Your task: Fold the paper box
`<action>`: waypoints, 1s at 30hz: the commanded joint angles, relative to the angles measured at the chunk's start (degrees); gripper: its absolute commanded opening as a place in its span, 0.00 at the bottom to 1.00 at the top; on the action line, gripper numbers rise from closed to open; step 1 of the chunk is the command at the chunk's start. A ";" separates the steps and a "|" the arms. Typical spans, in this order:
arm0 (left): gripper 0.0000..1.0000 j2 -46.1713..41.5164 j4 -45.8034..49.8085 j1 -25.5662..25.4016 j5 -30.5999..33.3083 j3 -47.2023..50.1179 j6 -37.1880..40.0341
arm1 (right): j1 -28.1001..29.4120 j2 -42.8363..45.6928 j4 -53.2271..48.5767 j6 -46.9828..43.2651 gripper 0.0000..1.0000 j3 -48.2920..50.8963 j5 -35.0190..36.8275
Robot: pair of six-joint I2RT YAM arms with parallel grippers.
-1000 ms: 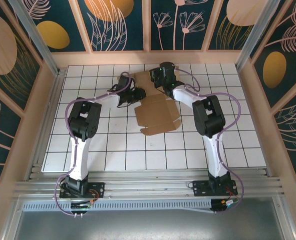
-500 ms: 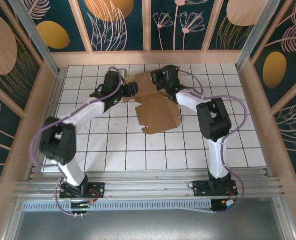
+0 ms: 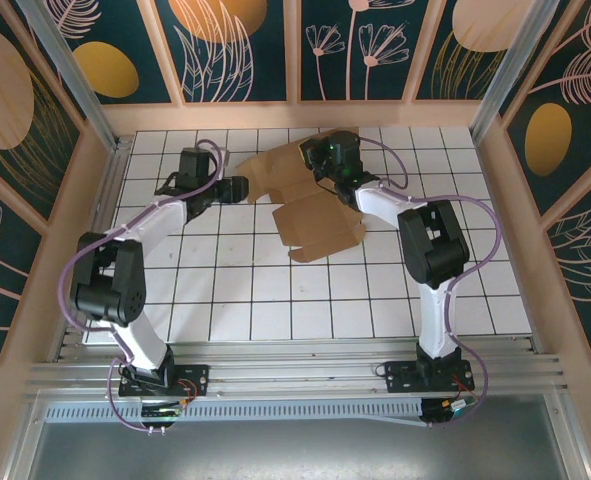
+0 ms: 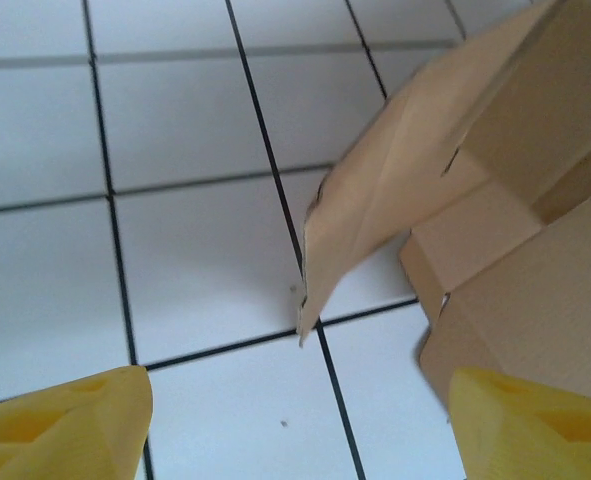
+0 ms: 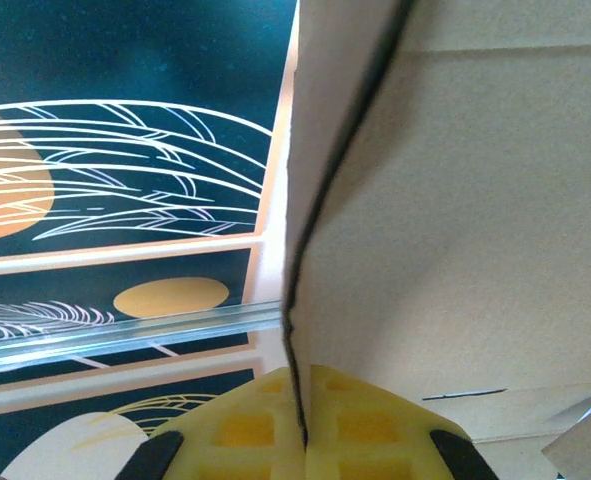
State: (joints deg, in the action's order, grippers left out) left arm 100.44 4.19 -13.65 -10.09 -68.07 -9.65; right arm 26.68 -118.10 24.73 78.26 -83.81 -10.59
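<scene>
Folding barely begun; sheet mostly open.
The tiled table (image 3: 225,290) carries the paper box (image 3: 315,215) toward 12 o'clock, largely flat with its far flaps raised. The right gripper (image 3: 322,165) pinches a far panel edge between its pads (image 5: 355,420). The left gripper (image 3: 240,188), at the box's 9 o'clock, stands spread wide and empty. By my judgement, walls and closure are not yet formed.

Hidden and cropped parts, three views.
Paper box (image 3: 315,215): far flap partly under right gripper (image 3: 324,163) from above. Top and right edges crop it in both wrist views, and it is blurred close to the lens. Left gripper (image 4: 295,412) fingers (image 4: 70,425) cut by bottom edge; right pads (image 5: 375,432) likewise.
</scene>
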 commanded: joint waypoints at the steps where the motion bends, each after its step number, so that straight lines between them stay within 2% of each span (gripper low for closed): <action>1: 0.77 3.39 -0.73 -0.24 -0.83 -3.21 0.99 | 0.40 3.23 2.34 -1.69 0.03 0.39 -0.57; 5: 0.75 9.35 -2.66 -0.31 -4.26 -7.12 0.38 | 0.48 3.32 2.25 -1.55 0.03 0.08 -0.57; 7: 0.67 11.53 -3.17 -0.31 -5.34 -9.05 -0.57 | 0.62 3.23 2.10 -1.39 0.03 -0.18 -0.41; 9: 0.52 12.75 -3.60 -0.32 -6.78 -10.16 -1.99 | 0.77 2.97 1.50 -1.28 0.03 -0.60 -0.18; 11: 0.33 12.79 -4.07 -0.31 -8.45 -10.66 -4.77 | 1.11 2.53 1.07 -1.46 0.02 -1.00 0.29; 14: 0.14 10.80 -6.81 -0.53 -12.06 -8.35 -9.04 | 1.27 2.03 3.05 -1.16 0.01 -0.24 0.09; 16: 0.10 8.97 -8.43 -1.05 -12.19 -6.55 -11.53 | 1.44 1.61 4.79 -0.72 0.00 0.31 -0.51; 20: 0.01 6.01 -9.50 -3.27 -7.85 -5.14 -17.50 | 1.98 0.91 6.68 -0.50 0.00 0.93 -0.75; 24: 0.00 5.60 -8.31 -6.52 -3.53 -6.90 -20.51 | 2.43 0.98 7.52 -0.25 0.00 1.95 0.15; 30: 0.00 3.39 -11.38 -10.93 1.54 -5.26 -25.95 | 2.71 1.47 9.12 -0.32 0.00 4.02 2.46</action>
State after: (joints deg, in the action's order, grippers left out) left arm 107.79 -1.06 -22.79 -11.20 -73.32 -31.20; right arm 27.77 -118.08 32.84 78.28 -81.45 -7.70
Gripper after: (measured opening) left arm 0.044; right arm 0.054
